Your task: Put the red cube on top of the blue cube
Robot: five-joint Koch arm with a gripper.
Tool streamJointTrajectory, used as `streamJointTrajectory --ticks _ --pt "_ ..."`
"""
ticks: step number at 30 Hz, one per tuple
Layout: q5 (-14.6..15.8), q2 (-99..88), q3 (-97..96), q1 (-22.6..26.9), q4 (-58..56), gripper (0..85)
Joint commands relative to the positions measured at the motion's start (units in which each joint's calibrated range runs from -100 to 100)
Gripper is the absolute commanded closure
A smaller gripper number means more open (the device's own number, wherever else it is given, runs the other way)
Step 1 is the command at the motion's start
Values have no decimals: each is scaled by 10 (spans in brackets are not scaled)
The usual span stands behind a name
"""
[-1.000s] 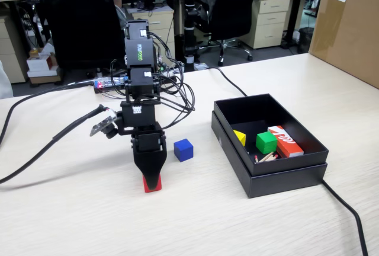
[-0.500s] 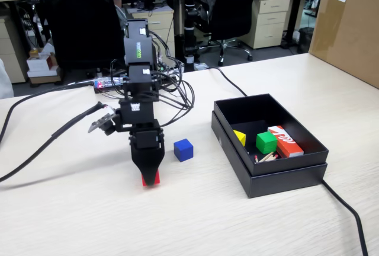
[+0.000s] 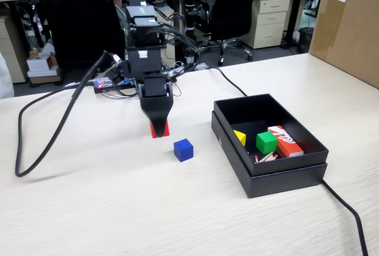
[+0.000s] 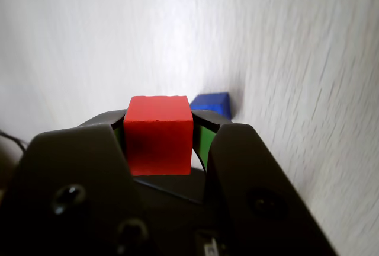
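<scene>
Between the jaws of the gripper (image 3: 159, 128) sits the red cube (image 3: 159, 129), pinched and held clear of the table (image 3: 118, 208). Wrist view confirms: red cube (image 4: 159, 134) clamped on both sides by the black jaws, green pads showing at its edges.

Blue cube (image 3: 183, 149) rests on the table just below and right of the gripper tip in the fixed view, not touching it. In the wrist view the blue cube (image 4: 211, 102) shows just beyond the red one, slightly right, partly hidden behind it.

Well to the right of the gripper in the fixed view: an open black box (image 3: 269, 176), apparently sitting in its own lid. Contents:
- yellow piece (image 3: 240, 137), near the left wall
- green cube (image 3: 266, 142), middle
- red-and-white carton (image 3: 285, 140), right of the green cube, lying flat
- some thin sticks (image 3: 266, 157) in front of the green cube, too small to tell more

Black cable (image 3: 53, 143) loops on the table left of the arm. A second cable (image 3: 349, 214) runs off from the box's right corner.
</scene>
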Motion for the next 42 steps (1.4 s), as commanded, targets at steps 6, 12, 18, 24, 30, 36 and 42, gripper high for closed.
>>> streamJointTrajectory --ticks 6,12,18,24,30,36,42 --pt "36 -61 -21 43 -6 846" --pt "40 17 -2 36 -4 846" --pt "39 53 0 30 3 846" --pt "39 59 0 31 3 846" --pt "39 62 -3 30 3 846" --pt "40 72 -4 30 5 846" --pt "40 84 -6 30 11 846"
